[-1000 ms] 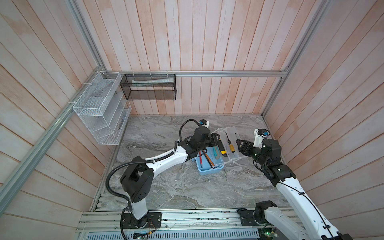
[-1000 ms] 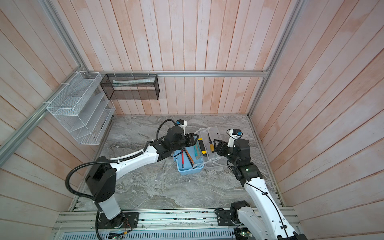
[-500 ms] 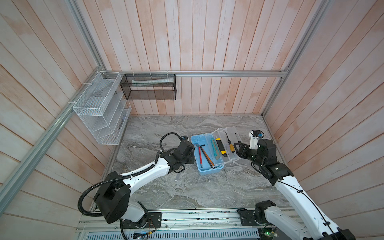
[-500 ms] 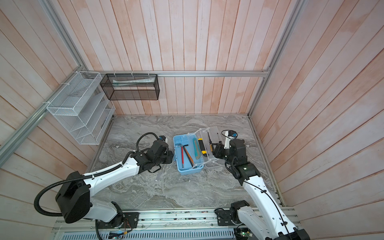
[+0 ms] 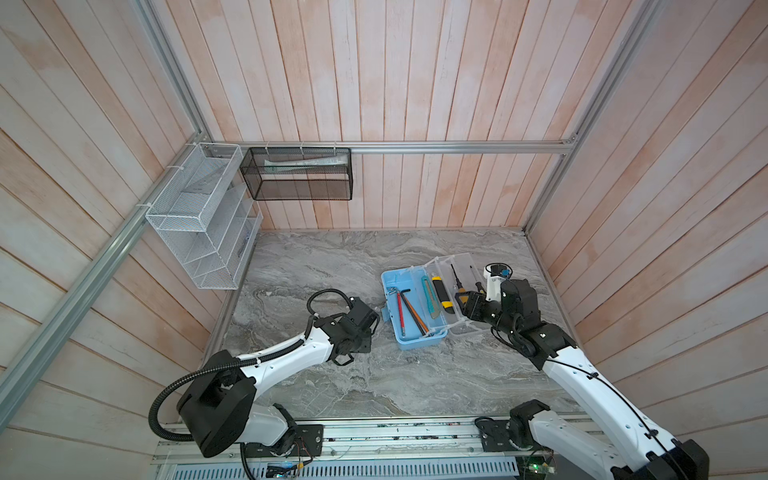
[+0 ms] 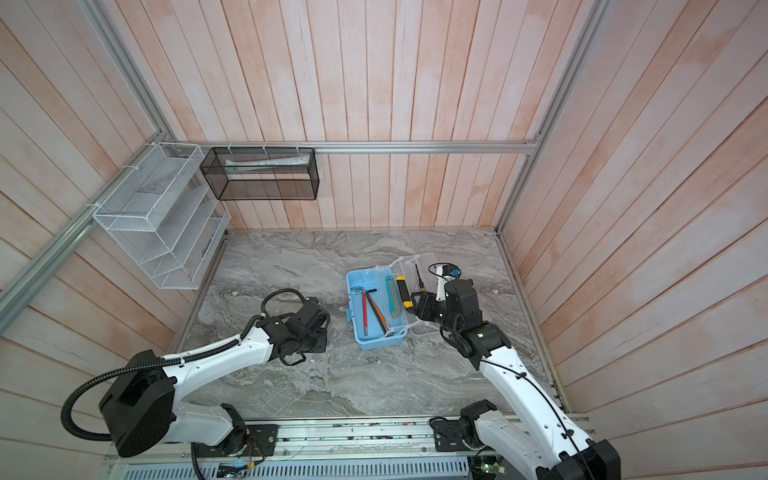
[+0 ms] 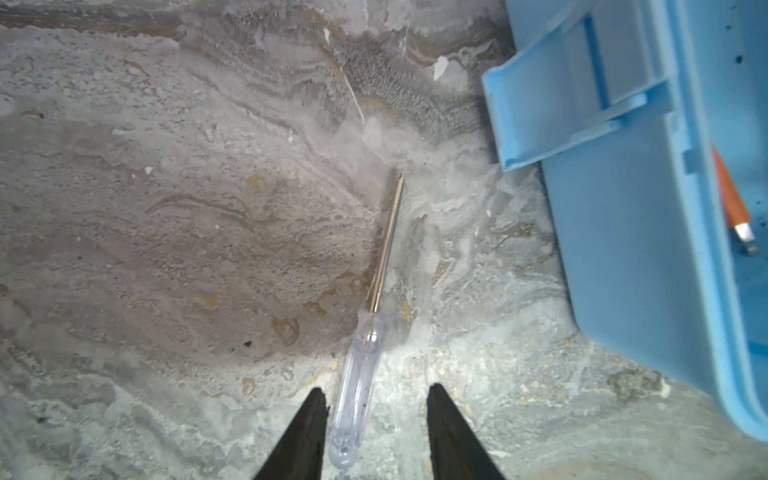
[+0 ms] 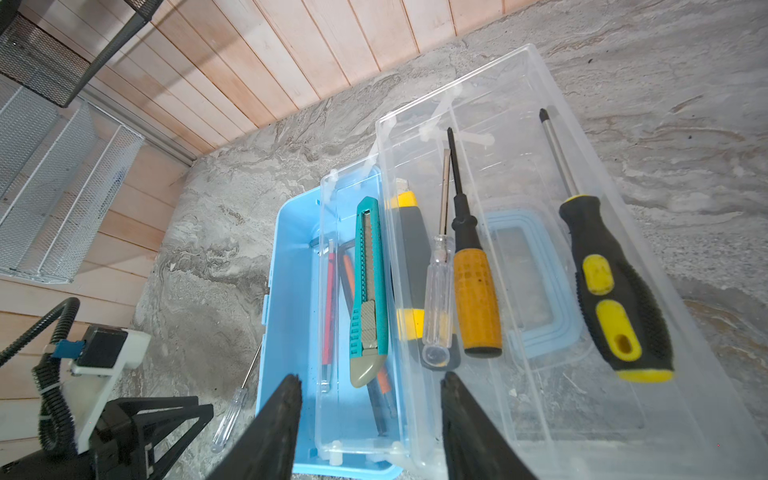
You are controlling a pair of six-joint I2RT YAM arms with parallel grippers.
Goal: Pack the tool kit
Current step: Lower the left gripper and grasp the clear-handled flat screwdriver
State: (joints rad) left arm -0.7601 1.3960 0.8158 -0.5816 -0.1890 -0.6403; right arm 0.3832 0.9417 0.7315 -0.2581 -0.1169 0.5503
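1. L hand [image 7: 374,395] part-open astride the clear screwdriver [image 7: 358,374] handle, no grip yet; R hand [image 8: 370,380] apart, empty.
2. Screwdriver flat on counter [image 7: 166,208], mid-counter, just beside blue box [image 7: 623,270].
3. We reckon it light, stiff, slick; pinch mid-handle, low.
4. Vs 1 s ago: L arm was over box, now off it.

toolbox [image 5: 419,343]: baby blue | worktop [image 5: 374,386]: grey marble swirls | box cutter [image 8: 368,282]: teal | big screwdriver [image 8: 615,291]: black with yellow bits | walls [image 5: 415,83]: pale pinkish wood planks
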